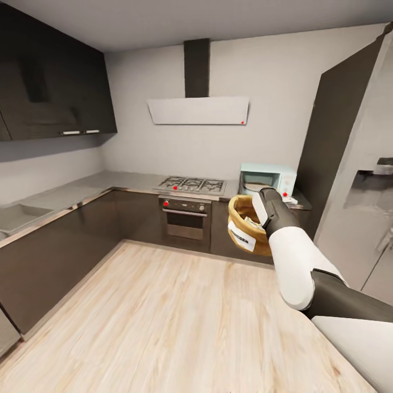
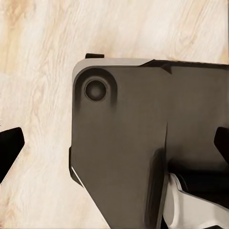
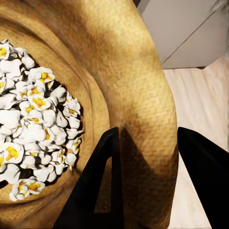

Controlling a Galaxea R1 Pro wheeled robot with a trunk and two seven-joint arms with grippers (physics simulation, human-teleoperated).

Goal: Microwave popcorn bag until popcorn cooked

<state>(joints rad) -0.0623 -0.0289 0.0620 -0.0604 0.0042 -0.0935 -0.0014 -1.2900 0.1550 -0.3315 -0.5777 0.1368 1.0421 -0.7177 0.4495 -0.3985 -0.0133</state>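
From the head camera, a grey-walled kitchen with dark cabinets, a gas hob (image 1: pixel 191 185) above a steel oven (image 1: pixel 185 218), and a tall fridge (image 1: pixel 355 164). The pale mint microwave (image 1: pixel 268 179) sits on the grey bench (image 1: pixel 109 183) in the far corner, right of the hob. The right arm reaches forward, its right pincer (image 1: pixel 256 210) holding the tan popcorn bag (image 1: pixel 245 226) in the air, short of the microwave, white label facing outward.

The left wrist camera looks down at the wood plank floor (image 2: pixel 38 95) and a dark part of the robot's own body (image 2: pixel 143 143). The left pincer's dark fingers (image 2: pixel 9 148) sit wide apart, released, with nothing between them.

The right wrist camera shows the right pincer clenched across the bag's rolled rim (image 3: pixel 143 119), one finger inside and one outside. Puffed white popcorn (image 3: pixel 33 124) fills the bag. The woven cloth looks soft and light; the thick rim seems the firmest hold, and tilting could spill kernels.
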